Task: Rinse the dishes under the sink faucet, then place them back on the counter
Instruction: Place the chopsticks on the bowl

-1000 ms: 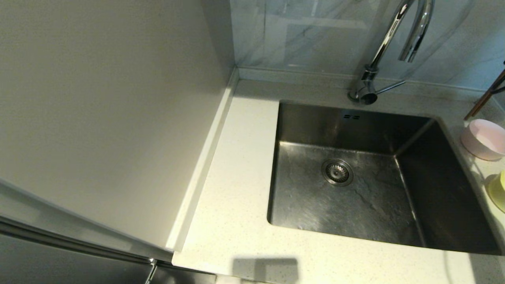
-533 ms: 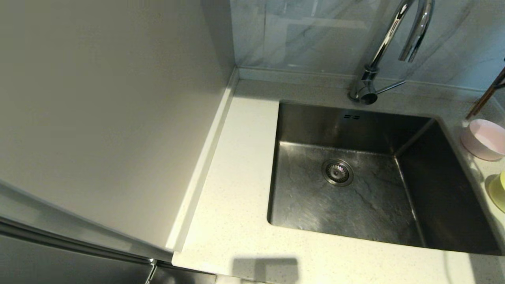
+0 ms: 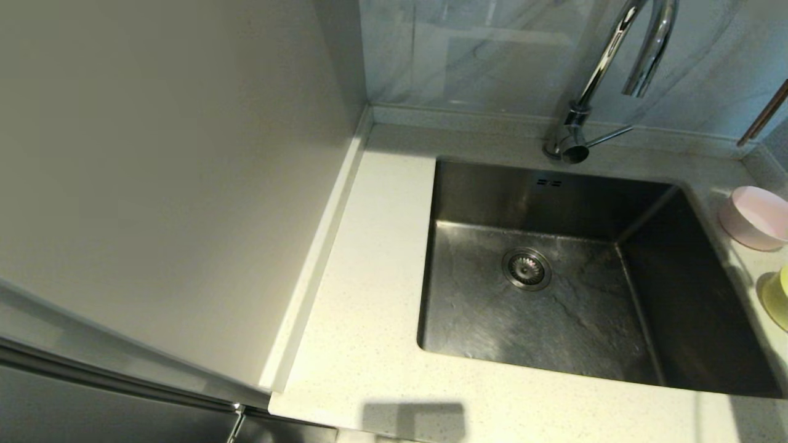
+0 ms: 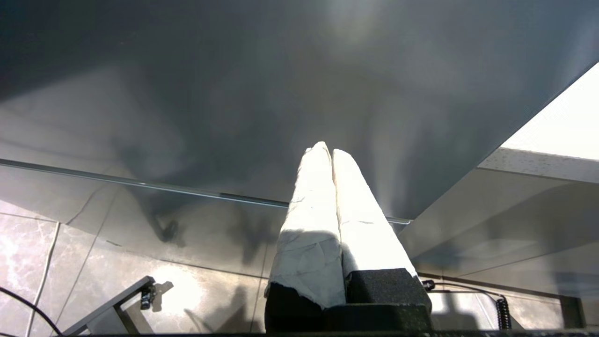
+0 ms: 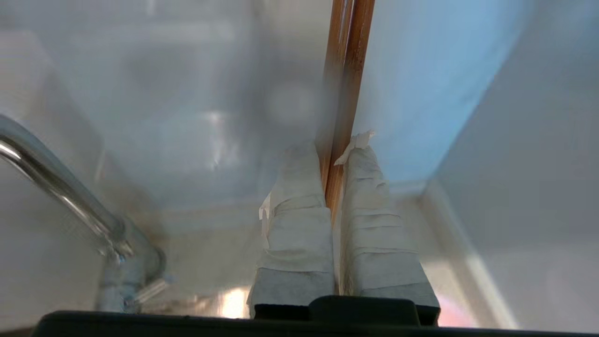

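Observation:
My right gripper (image 5: pixel 333 150) is shut on the brown wooden chopsticks (image 5: pixel 345 70), which stick out past its taped fingers; in the head view only their end (image 3: pixel 763 114) shows at the far right edge, lifted before the back wall. The pale pink bowl (image 3: pixel 754 218) and the yellow-green bowl (image 3: pixel 779 298) stand on the speckled counter (image 3: pixel 369 307) right of the steel sink (image 3: pixel 695 307). The chrome faucet (image 3: pixel 609 67) arches over the basin's back. My left gripper (image 4: pixel 326 150) is shut on nothing, parked low beside a dark cabinet front.
A plain grey-beige wall panel (image 3: pixel 172 172) rises along the counter's left side. The round strainer drain (image 3: pixel 527 268) sits in the sink floor, two overflow slots (image 3: pixel 547 181) on its back wall. The faucet's thin lever (image 3: pixel 609 135) points right.
The chopsticks have risen and moved right, away from the pink bowl, so less of them shows at the head view's right edge. The bowls and the left arm have not moved.

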Tool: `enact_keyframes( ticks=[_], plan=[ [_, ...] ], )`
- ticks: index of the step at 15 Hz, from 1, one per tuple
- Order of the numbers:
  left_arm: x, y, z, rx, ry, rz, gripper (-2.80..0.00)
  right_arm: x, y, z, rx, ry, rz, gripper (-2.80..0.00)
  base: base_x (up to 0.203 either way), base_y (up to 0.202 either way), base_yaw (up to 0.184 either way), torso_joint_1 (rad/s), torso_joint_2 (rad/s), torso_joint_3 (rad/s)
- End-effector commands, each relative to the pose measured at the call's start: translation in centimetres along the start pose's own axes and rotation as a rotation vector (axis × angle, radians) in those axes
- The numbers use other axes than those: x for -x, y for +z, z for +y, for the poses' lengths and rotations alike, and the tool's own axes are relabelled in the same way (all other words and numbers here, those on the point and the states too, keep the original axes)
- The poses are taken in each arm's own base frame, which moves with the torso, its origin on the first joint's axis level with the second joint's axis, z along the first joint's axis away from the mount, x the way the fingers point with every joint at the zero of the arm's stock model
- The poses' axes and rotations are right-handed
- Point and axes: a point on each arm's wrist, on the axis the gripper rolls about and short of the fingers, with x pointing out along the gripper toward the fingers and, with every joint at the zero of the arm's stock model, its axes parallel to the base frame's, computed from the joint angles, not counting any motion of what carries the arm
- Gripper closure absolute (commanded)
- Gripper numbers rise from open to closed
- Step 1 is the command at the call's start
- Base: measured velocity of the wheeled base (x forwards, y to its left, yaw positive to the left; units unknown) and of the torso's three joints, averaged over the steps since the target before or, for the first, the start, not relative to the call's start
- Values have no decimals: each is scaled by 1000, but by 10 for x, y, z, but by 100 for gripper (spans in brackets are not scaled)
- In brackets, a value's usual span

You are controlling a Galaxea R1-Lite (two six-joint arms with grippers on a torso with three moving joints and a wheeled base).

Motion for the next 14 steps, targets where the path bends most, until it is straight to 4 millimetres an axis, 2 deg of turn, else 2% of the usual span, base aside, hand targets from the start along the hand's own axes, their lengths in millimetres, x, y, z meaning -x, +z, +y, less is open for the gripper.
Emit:
enact_keyframes(
  ticks=[1,3,6,7,9,10,12,14],
  plan=[
    [0,0,0,1,0,-4,0,1,2,1,7,4,-4,0,0,0,0,0,0,0],
    [0,0,0,1,0,-4,0,3,-22,-1,24,-4,84,0,0,0,0,0,0,0],
    [0,0,0,1,0,-4,0,15,-72,-7,79,-12,238,0,0,0,0,0,0,0],
    [0,0,0,1,0,-4,0,19,-76,-8,94,-6,206,0,0,0,0,0,0,0],
    [0,0,0,1,0,-4,0,25,-62,-13,148,-9,127,0,0,0,0,0,0,0],
    [0,0,0,1,0,-4,0,28,-56,-24,208,-12,143,0,0,0,0,0,0,0],
    [0,0,0,1,0,-4,0,37,-46,-44,318,39,242,0,0,0,0,0,0,0],
    [0,0,0,1,0,-4,0,47,-38,-53,386,66,374,0,0,0,0,0,0,0]
  ],
)
